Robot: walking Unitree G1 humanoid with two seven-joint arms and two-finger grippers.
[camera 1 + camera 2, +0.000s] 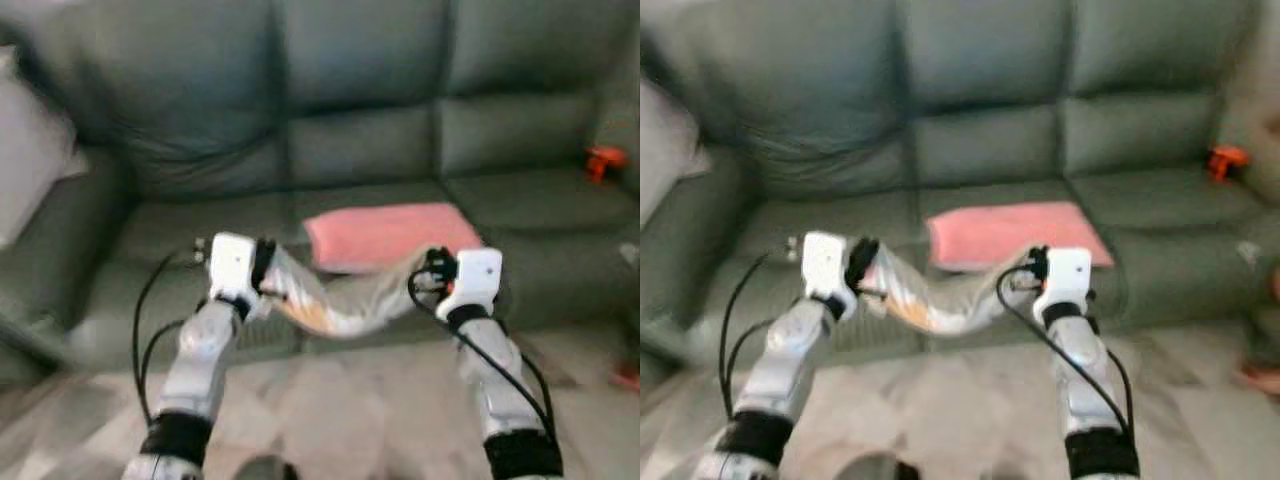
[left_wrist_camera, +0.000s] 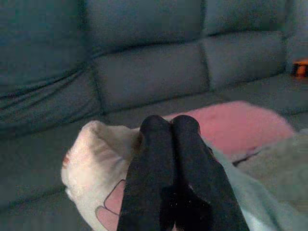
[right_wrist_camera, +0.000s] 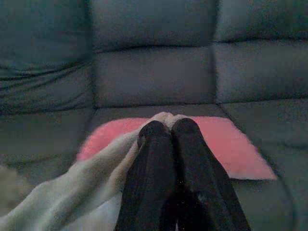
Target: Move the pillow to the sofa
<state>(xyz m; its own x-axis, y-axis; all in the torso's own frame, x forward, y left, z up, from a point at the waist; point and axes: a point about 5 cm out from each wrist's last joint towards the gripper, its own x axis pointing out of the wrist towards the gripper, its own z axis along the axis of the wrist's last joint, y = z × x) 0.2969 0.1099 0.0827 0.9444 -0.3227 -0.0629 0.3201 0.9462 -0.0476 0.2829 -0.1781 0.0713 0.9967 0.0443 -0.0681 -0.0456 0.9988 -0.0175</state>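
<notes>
A limp pale pillow with a pink and orange print sags between my two grippers, just before the front edge of the grey-green sofa. My left gripper is shut on the pillow's left end. On its right end my right gripper is shut too. Behind the held pillow, a flat pink cushion lies on the middle seat of the sofa. The head views are blurred.
A white cushion leans at the sofa's left end. A small orange object sits on the right seat. Pale tiled floor runs under my arms, with something red at its right edge.
</notes>
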